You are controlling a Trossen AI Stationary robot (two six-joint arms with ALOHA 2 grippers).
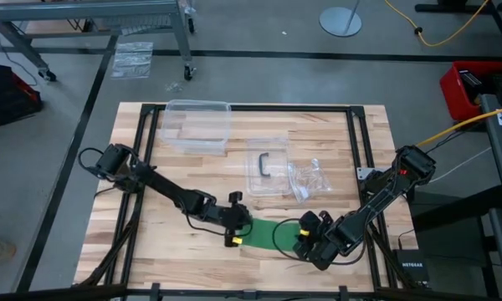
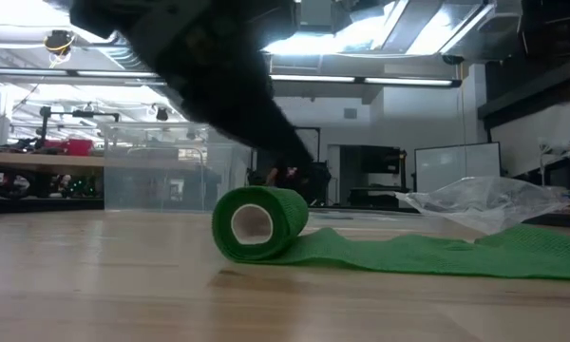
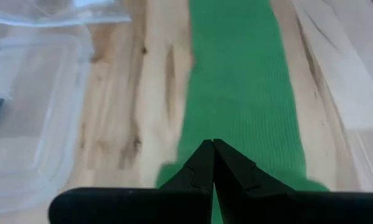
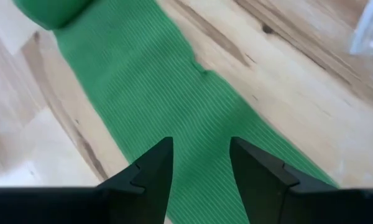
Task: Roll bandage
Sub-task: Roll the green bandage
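Bandage [image 1: 272,235] lies near the front edge of the tabletop [image 1: 151,259], partly rolled: a compact green roll with an open core sits at one end, and the unrolled strip runs flat along the wood toward my right gripper [image 1: 304,240]. A clear plastic bag [image 1: 309,179] and clear containers [image 1: 197,127] rest farther back, toward the middle and rear of the tabletop.

Step in hand, as I judge it: rolling is under way, with a good length of strip left to wind.

My left gripper [image 1: 234,227] is fully closed, fingertips pressed together, holding nothing. It sits just beside the roll; whether it touches the roll I cannot tell. In my left wrist view the closed fingers [image 3: 202,163] point along the strip.

My right gripper stands partly open over the flat tail, one finger [image 4: 154,163] on each side of the strip's centre line. It grips nothing; contact with the cloth cannot be confirmed.

Next move, by my judgement:
1. Keep the tail flat and straight with the right gripper.
2. Push the roll along the strip with the closed left fingertips, keeping its edges aligned so the layers do not skew.
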